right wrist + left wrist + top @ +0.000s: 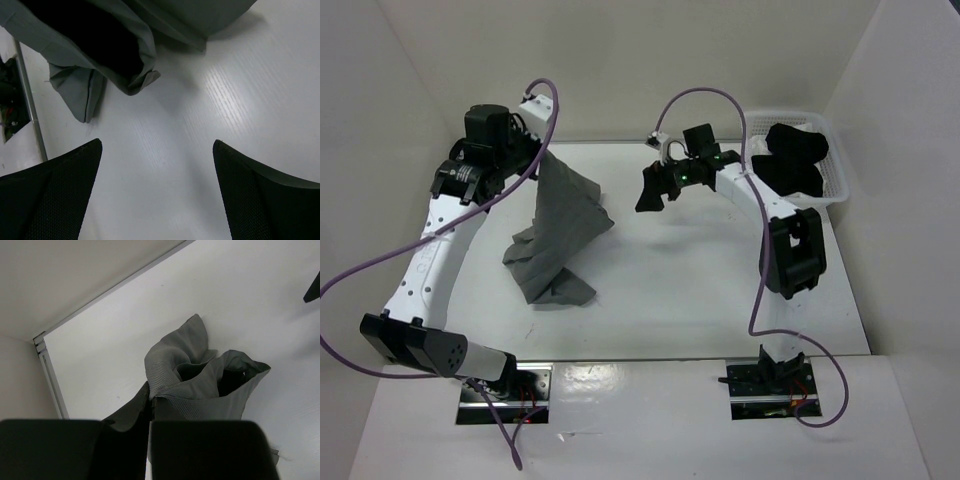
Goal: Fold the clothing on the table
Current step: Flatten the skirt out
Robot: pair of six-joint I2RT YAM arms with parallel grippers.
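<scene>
Left hand point(150, 422) clenched on the skirt point(558, 225), upper left; thin pinch might slip before the released right hand point(157, 143) helps.

Soft grey cloth skirt point(558, 235), matt; waistband point(165, 377) finely ribbed. White table point(700, 290) smooth, mostly matt, with faint linear grain and slight sheen in the right wrist view. At the table's far right corner, white slatted plastic basket point(840, 182) holding matt black garment point(795, 160), cloth. Black right gripper point(157, 147) pads point(55, 195), fine mesh texture.
</scene>
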